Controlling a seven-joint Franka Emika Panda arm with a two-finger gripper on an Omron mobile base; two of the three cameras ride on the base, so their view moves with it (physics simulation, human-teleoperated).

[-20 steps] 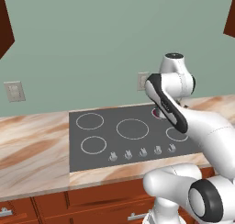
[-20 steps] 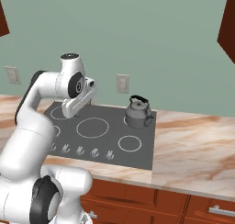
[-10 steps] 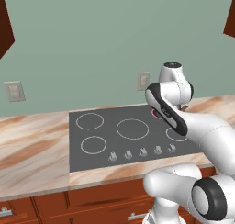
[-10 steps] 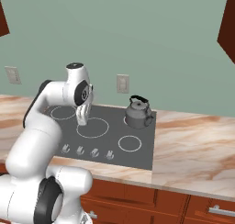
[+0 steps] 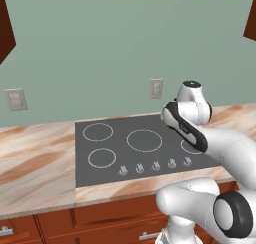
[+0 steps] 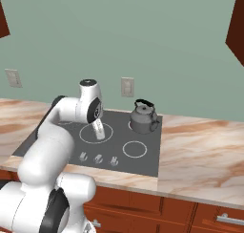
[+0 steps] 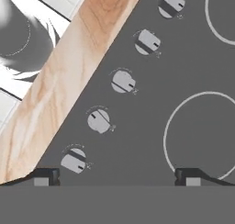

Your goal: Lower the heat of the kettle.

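Note:
The small grey kettle with its black arched handle stands on the back right burner of the black cooktop. My gripper points down over the cooktop's middle, a good way left of the kettle and not touching it. In the hand view my gripper is open, its fingertips far apart with nothing between them. Below it runs a diagonal row of several round grey knobs along the cooktop's front edge, beside a white burner ring. The arm hides the kettle in the left base view.
Marbled tan counter flanks the cooktop on both sides; its front edge shows in the hand view. Wall outlets sit on the green back wall. Brown cabinet drawers run below the counter.
The arm has swung down and forward; the hand now hangs lower over the cooktop, nearer the front knobs. The kettle has stayed put.

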